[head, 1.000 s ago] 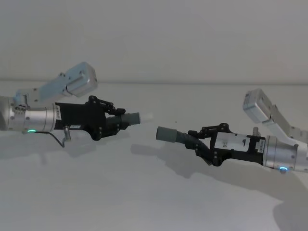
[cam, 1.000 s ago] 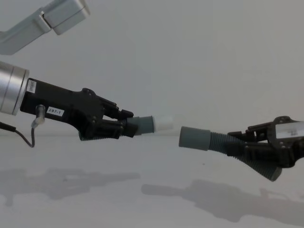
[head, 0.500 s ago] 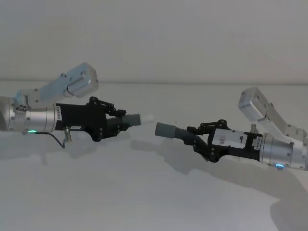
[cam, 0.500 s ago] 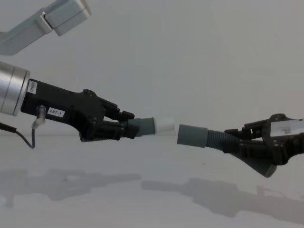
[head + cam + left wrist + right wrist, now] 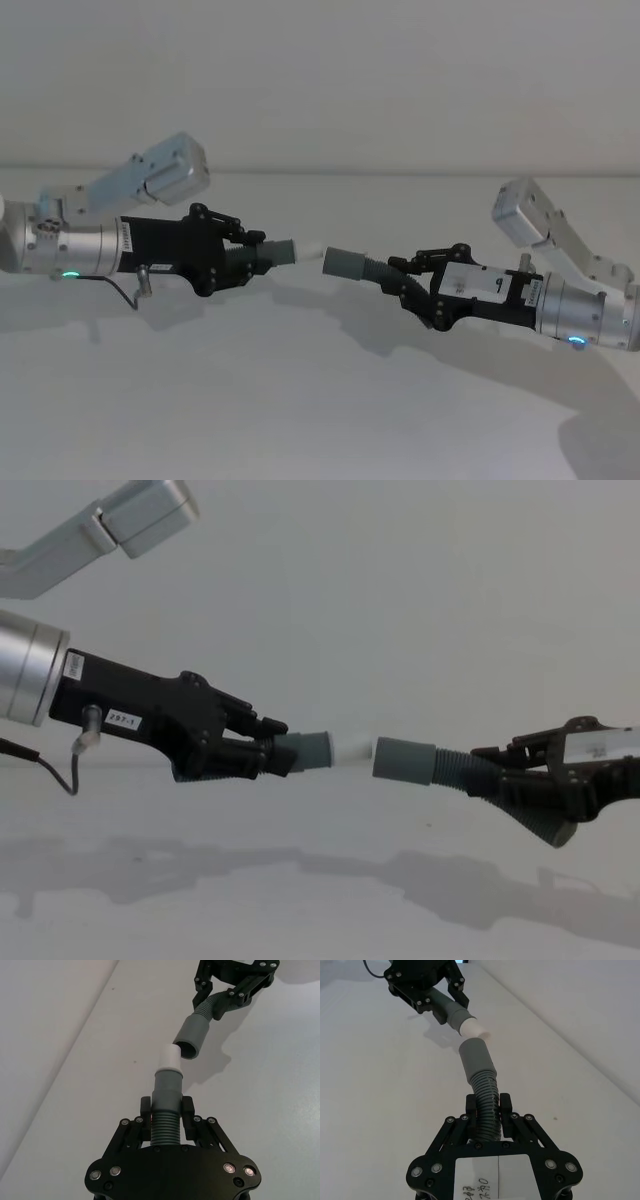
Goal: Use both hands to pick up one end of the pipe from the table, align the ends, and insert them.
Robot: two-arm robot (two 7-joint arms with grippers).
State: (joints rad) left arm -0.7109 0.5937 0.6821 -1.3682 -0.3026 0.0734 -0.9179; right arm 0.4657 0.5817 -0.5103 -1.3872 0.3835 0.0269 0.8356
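Observation:
Both pipe pieces hang in the air above the white table (image 5: pixel 300 410). My left gripper (image 5: pixel 252 252) is shut on the ribbed middle of the left pipe piece (image 5: pixel 284 251), whose white tip (image 5: pixel 354 748) points right. My right gripper (image 5: pixel 407 281) is shut on the ribbed part of the other pipe piece (image 5: pixel 450 770), with its grey cuff (image 5: pixel 404 759) pointing left. In the chest view the tip meets the cuff's rim. In the left wrist view the white tip (image 5: pixel 170 1057) lies just beside the cuff's open mouth (image 5: pixel 192 1038), slightly off centre and not inside.
The table's far edge (image 5: pixel 400 173) runs along a plain wall behind both arms. Silver-grey arm links rise at the left (image 5: pixel 150 172) and right (image 5: pixel 535 218). Shadows of the arms fall on the table below them.
The gap between the two ends has closed. The right gripper has moved left with its piece, and the left piece has shifted right, so tip and cuff now meet.

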